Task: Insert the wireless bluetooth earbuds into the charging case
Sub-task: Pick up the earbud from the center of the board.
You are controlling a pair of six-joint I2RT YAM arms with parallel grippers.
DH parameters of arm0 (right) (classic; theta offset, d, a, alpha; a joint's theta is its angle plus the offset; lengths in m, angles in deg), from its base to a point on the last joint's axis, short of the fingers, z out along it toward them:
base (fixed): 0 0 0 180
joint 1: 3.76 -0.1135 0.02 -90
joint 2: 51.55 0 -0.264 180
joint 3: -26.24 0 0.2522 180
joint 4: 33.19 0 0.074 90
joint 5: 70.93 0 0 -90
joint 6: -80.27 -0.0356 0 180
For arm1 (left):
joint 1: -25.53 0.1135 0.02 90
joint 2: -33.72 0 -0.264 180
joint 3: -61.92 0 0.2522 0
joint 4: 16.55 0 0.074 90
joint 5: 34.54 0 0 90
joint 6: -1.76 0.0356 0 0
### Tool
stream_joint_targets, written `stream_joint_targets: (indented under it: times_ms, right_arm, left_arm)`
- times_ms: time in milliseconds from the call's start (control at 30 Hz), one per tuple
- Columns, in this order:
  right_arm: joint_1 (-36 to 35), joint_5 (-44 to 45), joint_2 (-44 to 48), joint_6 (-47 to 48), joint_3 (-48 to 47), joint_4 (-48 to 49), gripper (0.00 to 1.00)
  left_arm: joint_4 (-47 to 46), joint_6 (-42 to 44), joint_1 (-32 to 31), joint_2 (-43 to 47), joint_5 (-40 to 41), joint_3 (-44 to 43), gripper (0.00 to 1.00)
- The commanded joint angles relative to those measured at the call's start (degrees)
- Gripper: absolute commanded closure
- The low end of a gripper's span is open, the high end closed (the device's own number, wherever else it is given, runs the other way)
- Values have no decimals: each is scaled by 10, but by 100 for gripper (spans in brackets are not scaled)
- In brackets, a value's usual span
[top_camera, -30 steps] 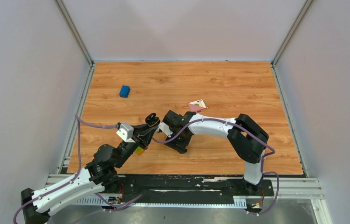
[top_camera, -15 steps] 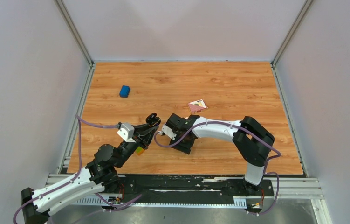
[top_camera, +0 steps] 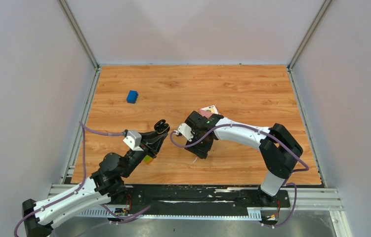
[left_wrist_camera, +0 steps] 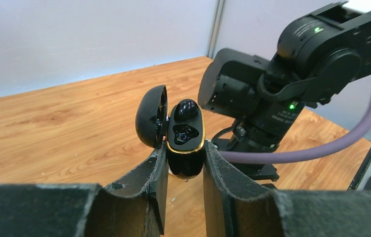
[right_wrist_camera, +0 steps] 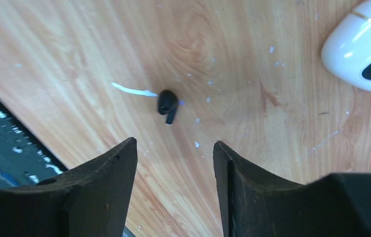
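Earbud [right_wrist_camera: 167,104] is seen flat on table [right_wrist_camera: 272,148], stem pointed toward parted right claw [right_wrist_camera: 173,148] above. Open case [left_wrist_camera: 185,131] is clamped upright in left claw [left_wrist_camera: 183,155].

Between the left jaws, the charging case [left_wrist_camera: 185,143] is glossy black with 1 thin gold rim, and the seated earbud [left_wrist_camera: 185,109] in it is glossy black too. Ahead of the right jaws, the loose earbud [right_wrist_camera: 167,104] is matte black on the orange-brown wood-grain surface [right_wrist_camera: 252,59] (flecked with white specks). Beyond those jaws' right tip, a pod-shaped case [right_wrist_camera: 366,44] is white with a black oval.
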State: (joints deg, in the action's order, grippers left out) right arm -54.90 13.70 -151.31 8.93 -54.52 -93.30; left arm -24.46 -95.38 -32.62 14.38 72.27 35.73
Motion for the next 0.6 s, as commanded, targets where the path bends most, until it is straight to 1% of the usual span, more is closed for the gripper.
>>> stream_joint_targets:
  times_ms: [0,67,100,267,367,467,567]
  right_arm:
    - [-5,-77,40,17,-4,11,44]
    - [-5,-85,30,18,-16,13,47]
    - [-6,-91,22,21,-22,13,51]
    - [-5,-83,-19,12,-39,13,58]
    - [-5,-74,-34,2,-46,17,59]
    - [-5,-62,-47,-2,-54,17,62]
    - [-6,-59,-56,-4,-61,17,64]
  left_arm:
    - [-20,0,-2,0,-3,-19,100]
    - [-23,-1,-3,-5,-4,-20,100]
    - [-23,-1,-3,-7,-5,-21,100]
    - [-20,-2,-2,-7,-5,-26,100]
    - [-19,-2,-3,-6,-6,-25,100]
    - [-18,-4,-3,-5,-5,-24,100]
    - [-15,-4,-2,0,-4,-23,100]
